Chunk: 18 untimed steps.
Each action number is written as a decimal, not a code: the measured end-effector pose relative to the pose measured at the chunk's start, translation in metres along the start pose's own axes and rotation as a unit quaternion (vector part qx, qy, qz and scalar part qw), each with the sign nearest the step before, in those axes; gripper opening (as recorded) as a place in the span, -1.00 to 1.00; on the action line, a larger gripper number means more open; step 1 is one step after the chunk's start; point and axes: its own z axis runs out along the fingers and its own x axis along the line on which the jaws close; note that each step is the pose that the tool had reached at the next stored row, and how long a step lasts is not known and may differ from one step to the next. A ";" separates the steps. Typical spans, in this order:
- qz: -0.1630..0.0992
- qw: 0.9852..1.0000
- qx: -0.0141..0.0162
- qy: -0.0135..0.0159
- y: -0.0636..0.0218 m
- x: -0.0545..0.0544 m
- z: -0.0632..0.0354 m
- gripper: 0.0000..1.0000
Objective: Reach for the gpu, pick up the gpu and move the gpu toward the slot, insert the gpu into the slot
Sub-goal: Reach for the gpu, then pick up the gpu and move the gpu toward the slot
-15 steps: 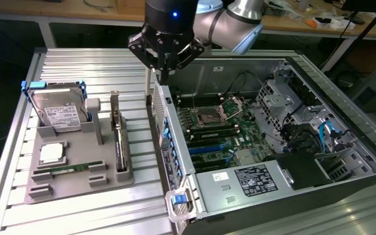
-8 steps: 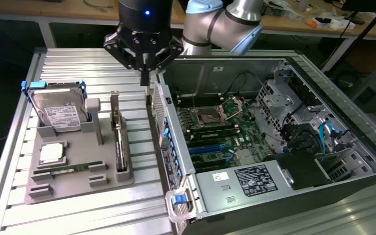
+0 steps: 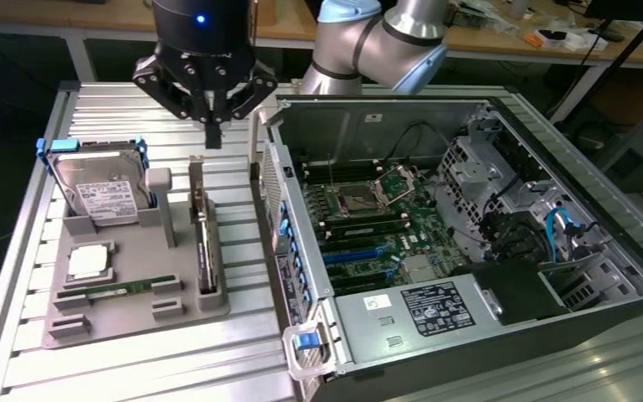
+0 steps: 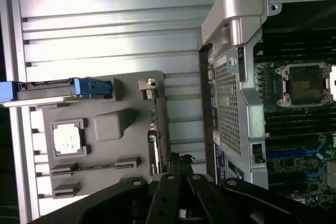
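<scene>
Claw: closed, empty, hovering above gpu, which stands at its 6 o'clock in the exterior view. Step: reach. Grasp would need jaws parted first.

In the wrist view the black gripper covers one end of the thin flat black gpu card, and the blue-framed grey hard drive is cut by the picture's edge. In the exterior view the silver-grey power supply's printed label is too small to read
</scene>
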 end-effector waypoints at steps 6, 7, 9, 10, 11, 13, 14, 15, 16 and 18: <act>0.000 1.000 0.000 0.000 -0.0020 0.027 -0.0008 -0.79; 0.000 1.000 0.000 0.000 -0.0022 0.029 -0.0008 -0.79; 0.000 1.000 0.000 0.000 -0.0023 0.030 -0.0008 -0.79; 0.000 1.000 0.000 0.000 -0.0023 0.030 -0.0008 -0.79; 0.000 1.000 0.000 0.000 -0.0023 0.030 -0.0008 -0.79; 0.000 1.000 0.000 0.000 -0.0023 0.030 -0.0008 -0.79; 0.000 1.000 0.000 0.000 -0.0023 0.030 -0.0008 -0.79; 0.000 1.000 0.000 0.000 -0.0023 0.030 -0.0008 -0.79; 0.000 1.000 0.000 0.000 -0.0023 0.030 -0.0008 -0.79; 0.000 1.000 0.000 0.000 -0.0023 0.030 -0.0008 -0.79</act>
